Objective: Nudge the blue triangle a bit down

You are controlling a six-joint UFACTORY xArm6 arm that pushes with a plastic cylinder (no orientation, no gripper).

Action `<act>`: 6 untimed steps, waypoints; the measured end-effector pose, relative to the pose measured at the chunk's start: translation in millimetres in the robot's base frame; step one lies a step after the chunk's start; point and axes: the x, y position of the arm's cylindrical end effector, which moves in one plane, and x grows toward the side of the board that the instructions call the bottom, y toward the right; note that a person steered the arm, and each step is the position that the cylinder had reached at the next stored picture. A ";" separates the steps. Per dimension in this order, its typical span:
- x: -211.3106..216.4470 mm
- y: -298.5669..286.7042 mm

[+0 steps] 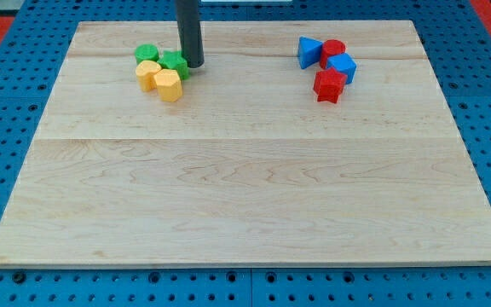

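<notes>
The blue triangle [309, 51] is sitting near the top of the counter [245, 188], on the view's right, at the upper left corner of a small cluster. It is showing as a solid blue wedge with a point aiming toward the view's right and a flat face toward the view's left. It is lying flat, and nothing is pressing on it from above.

Just beside it, on its right and seemingly touching, a red cylinder [333, 49] is standing. Below that, a second blue block [343, 66] is lying at an angle, and a red block [329, 85] of irregular outline is sitting at the bottom of the cluster, touching the blue one.

As far as this view is showing, the nudge is not yet begun. My tip [193, 64] is resting well apart from the triangle, across the counter on the view's left, right against a green block [175, 62]. That one is sharing a second cluster with another green block [147, 54] and two yellow blocks [148, 74] [169, 85].

There is no pincer on this arm, only the rod, so nothing is being grasped or released. What is remaining, in my judgement, is the whole job: travelling to the view's right, getting above the triangle, then pushing it slightly toward the view's bottom without dragging the red cylinder along.
</notes>
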 end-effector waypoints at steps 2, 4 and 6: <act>-11.8 16.2; -77.3 80.0; -65.5 174.6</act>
